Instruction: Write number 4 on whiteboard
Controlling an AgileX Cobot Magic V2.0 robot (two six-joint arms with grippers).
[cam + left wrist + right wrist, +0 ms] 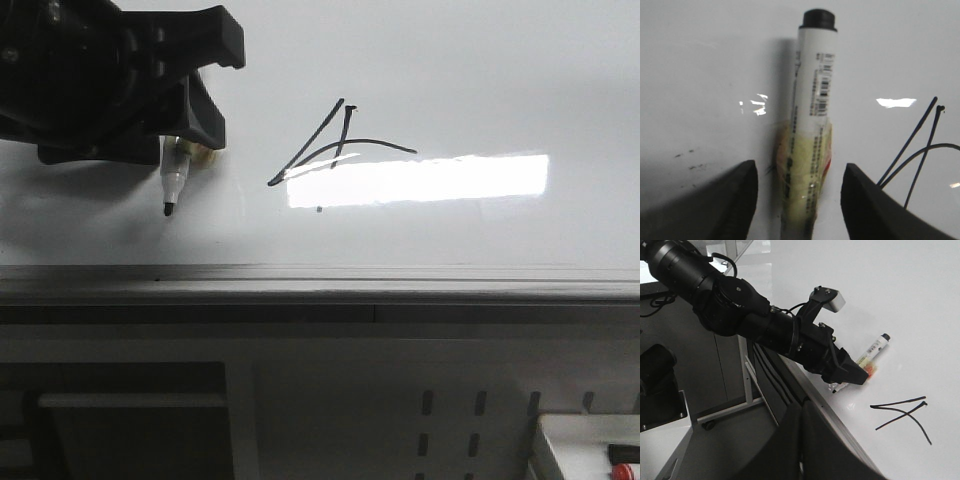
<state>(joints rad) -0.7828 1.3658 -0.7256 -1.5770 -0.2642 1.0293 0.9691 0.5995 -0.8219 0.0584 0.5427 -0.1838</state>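
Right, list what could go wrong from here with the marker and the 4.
1. The left hand is open, its fingers clear of the marker, so the marker could roll across the whiteboard.
2. The marker's uncapped tip sits close to the board and may leave a stray mark.
3. The number 4 lies nearby; a sweeping hand could smear it.

marker (812, 110) btwn open tool (799, 200), 4 (920, 150) nearby

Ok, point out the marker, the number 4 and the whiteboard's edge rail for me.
marker (172, 183), front view, barrel above the tip.
number 4 (345, 150), front view, where the strokes cross.
whiteboard (400, 285), front view, grey edge rail.
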